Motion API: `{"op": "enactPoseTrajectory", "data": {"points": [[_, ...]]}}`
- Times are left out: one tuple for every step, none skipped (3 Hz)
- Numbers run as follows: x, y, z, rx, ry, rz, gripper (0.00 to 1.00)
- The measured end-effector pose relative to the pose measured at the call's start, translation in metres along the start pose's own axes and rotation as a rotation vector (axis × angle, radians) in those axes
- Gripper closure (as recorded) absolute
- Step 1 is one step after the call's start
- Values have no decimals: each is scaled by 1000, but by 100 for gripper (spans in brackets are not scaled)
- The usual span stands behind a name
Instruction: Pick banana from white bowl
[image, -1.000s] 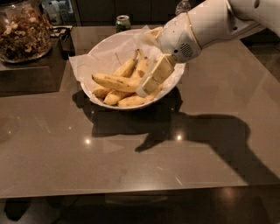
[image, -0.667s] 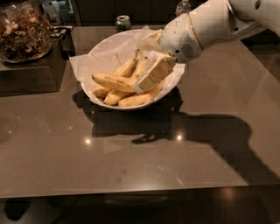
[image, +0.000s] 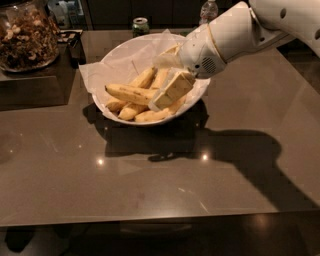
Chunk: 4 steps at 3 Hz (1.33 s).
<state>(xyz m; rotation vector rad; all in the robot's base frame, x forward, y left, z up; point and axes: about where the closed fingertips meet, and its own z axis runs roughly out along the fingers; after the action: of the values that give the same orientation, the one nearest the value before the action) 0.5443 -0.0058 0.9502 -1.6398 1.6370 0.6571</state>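
The white bowl (image: 118, 54), lined with crinkled white paper, stands at the back middle of the dark table. Several yellow bananas lie in it. The flecked banana (image: 127, 92) lies across the top of the pile, pointing left. My gripper (image: 162, 98) reaches down into the right side of the bowl from the upper right. Its pale fingers (image: 173, 88) are open at the right end of that banana. The banana's right tip is hidden by the fingers. The other bananas (image: 142, 80) lie under and behind it.
A glass jar of nuts (image: 25, 35) stands on a dark tray at the back left. A green can (image: 140, 25) and a bottle (image: 208, 10) stand behind the bowl. The dark table (image: 150, 190) stretches to its front edge below.
The gripper's fingers have tilted and closed in on the right end of the top banana. The banana and bowl have hardly moved.
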Motion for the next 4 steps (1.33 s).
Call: {"op": "enactPoseTrajectory", "data": {"points": [[15,0,16,-29,23,31,20],[25,-4,28,-43,38,45,20],[30,-6,33,-46,45,56,24],[32,-7,34,-43,45,59,43]]}}
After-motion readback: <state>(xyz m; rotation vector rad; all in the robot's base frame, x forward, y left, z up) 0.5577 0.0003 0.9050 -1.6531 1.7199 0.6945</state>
